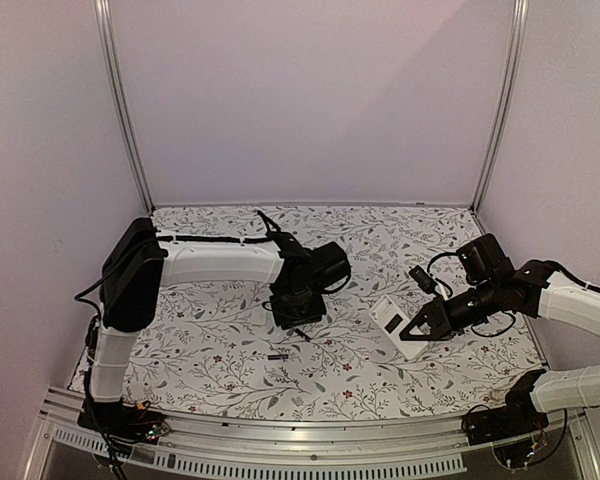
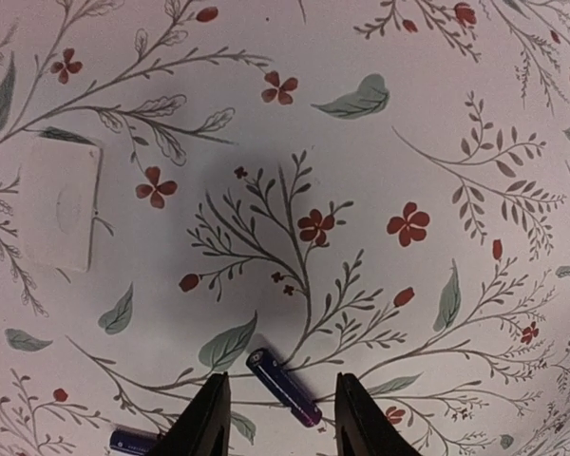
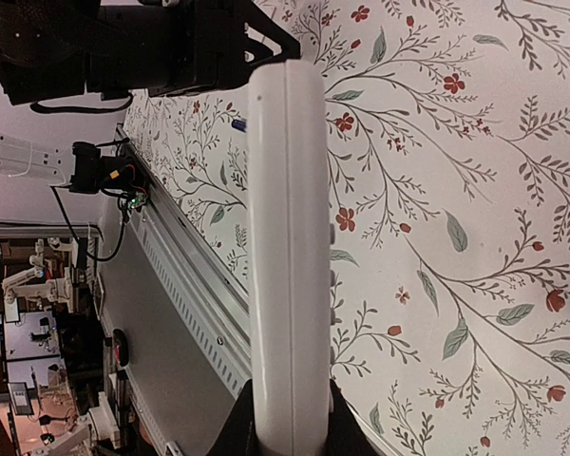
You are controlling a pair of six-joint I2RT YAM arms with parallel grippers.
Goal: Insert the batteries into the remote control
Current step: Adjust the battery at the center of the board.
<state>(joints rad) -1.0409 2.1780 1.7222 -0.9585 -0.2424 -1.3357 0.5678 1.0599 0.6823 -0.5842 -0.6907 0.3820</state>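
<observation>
Remote control (image 1: 395, 325) sits clamped in the right tool (image 3: 287, 423) at 3 o'clock of the top view, apparently held above the counter (image 1: 200, 345). Its long axis runs about 11 to 5 o'clock there, and its white back with the dark recess faces up. Judge the task as barely begun: both cells lie loose on the counter. The left tool (image 2: 282, 382) hangs with jaws apart, straddling the first battery (image 2: 283, 387), whose long axis runs about 10 to 4 o'clock in the left wrist view. The second battery (image 2: 131, 440) lies at 7 o'clock of that view. A white flat panel (image 2: 62, 201), probably the cover, lies at 9 o'clock. You have pickup and both insertions left.
</observation>
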